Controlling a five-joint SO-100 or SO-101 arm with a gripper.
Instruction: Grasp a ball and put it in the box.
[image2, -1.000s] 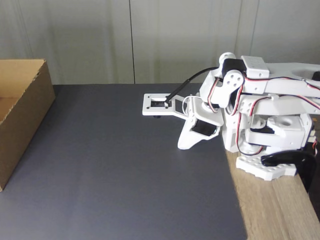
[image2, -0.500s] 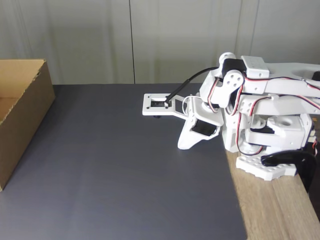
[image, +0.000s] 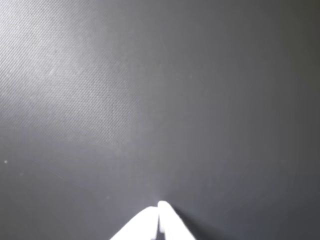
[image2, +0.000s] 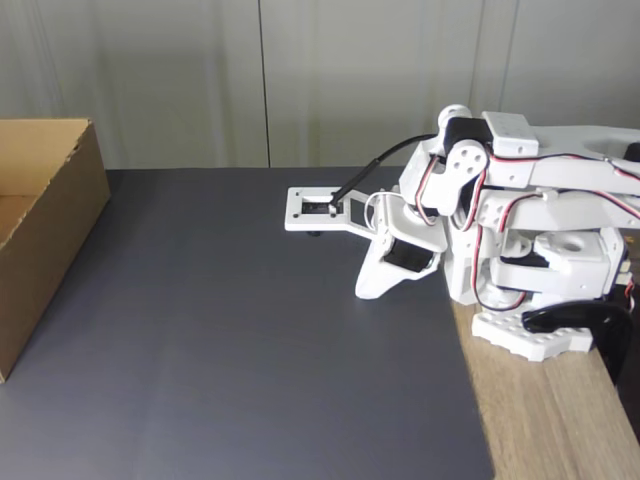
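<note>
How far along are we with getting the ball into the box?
Nothing looks done. The arm sits folded at the right of the fixed view, its tool shut and empty over the dark mat. The box stands at the left edge, its inside mostly hidden. I see no ball, so finding, grasping and dropping it all remain.

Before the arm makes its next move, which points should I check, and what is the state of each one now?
1. Gripper shut, holding nothing: ok; open it before grasping.
2. Ball located: not ok, none seen on the dark mat.
3. Cardboard box open on top: ok.
4. Mat between arm and box free of obstacles: ok.
5. Box contents: cannot tell, only part of the inside shows.
</note>
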